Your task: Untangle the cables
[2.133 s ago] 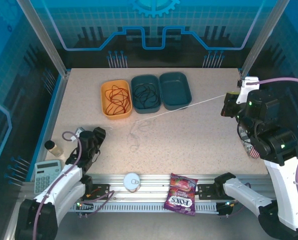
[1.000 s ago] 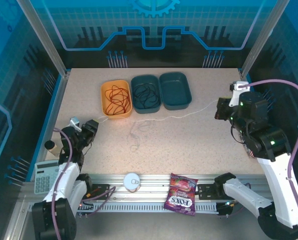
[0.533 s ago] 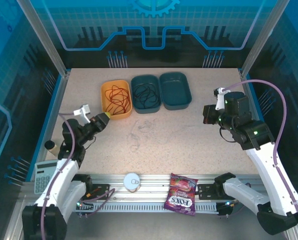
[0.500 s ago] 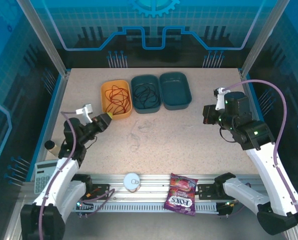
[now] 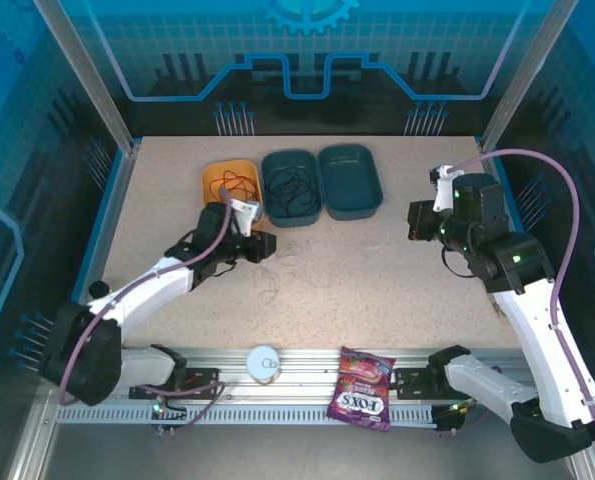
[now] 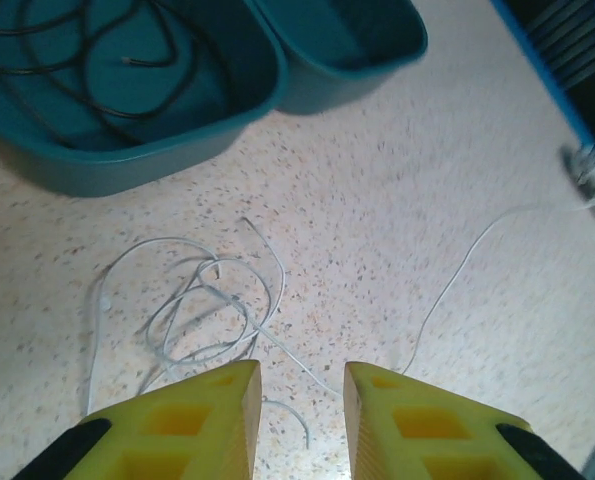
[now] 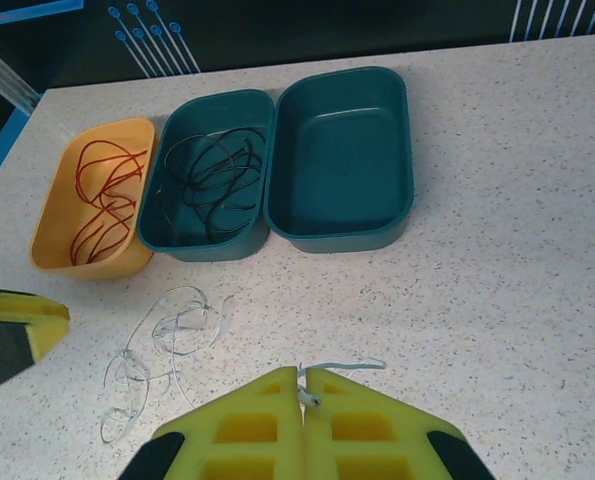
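A thin white cable [image 7: 172, 325] lies in a loose tangle on the speckled table in front of the trays. Its free end is pinched in my right gripper [image 7: 302, 375], which is shut and held above the table at the right [image 5: 417, 222]. My left gripper [image 6: 302, 375] hovers just over the tangle [image 6: 202, 305] with its jaws a little apart and nothing between them; from above it is in front of the orange tray [image 5: 262, 245]. A red cable [image 7: 102, 195] lies coiled in the orange tray [image 7: 52, 245]. A black cable [image 7: 212, 170] lies in the middle teal tray [image 7: 157, 235].
The right teal tray [image 7: 342, 150] holds nothing. A purple candy bag [image 5: 362, 390] and a white round disc [image 5: 263, 362] rest on the front rail. A small jar [image 5: 99, 290] stands at the table's left edge. Blue walls close in the table.
My left arm swung from the left edge to the white tangle, its jaws partly closing. My right gripper came in from the right, still shut on the cable, which went slack.
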Tool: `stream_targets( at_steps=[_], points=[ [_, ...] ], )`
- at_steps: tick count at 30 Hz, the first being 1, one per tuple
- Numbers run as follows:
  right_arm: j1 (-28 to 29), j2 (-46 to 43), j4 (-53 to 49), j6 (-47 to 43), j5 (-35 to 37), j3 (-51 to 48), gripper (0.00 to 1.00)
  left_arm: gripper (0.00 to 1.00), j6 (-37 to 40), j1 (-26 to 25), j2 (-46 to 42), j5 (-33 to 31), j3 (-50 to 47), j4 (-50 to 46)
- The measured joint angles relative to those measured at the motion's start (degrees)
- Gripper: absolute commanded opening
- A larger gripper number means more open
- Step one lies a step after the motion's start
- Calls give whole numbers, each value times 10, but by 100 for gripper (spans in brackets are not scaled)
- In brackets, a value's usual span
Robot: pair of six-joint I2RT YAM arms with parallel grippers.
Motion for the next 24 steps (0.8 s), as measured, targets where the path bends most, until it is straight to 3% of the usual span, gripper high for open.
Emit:
stream_targets(
  at_steps=[10, 17, 24],
  points=[
    [-93, 17, -11, -13, -16, 0, 0, 29, 163, -42, 153, -31, 85, -69],
    [-150, 33, 3, -17, -71, -22, 0, 33, 208, -72, 221, -76, 182, -146],
    [-205, 53, 25, -24, -124, -31, 0, 32, 232, -91, 243, -111, 200, -201]
  ],
)
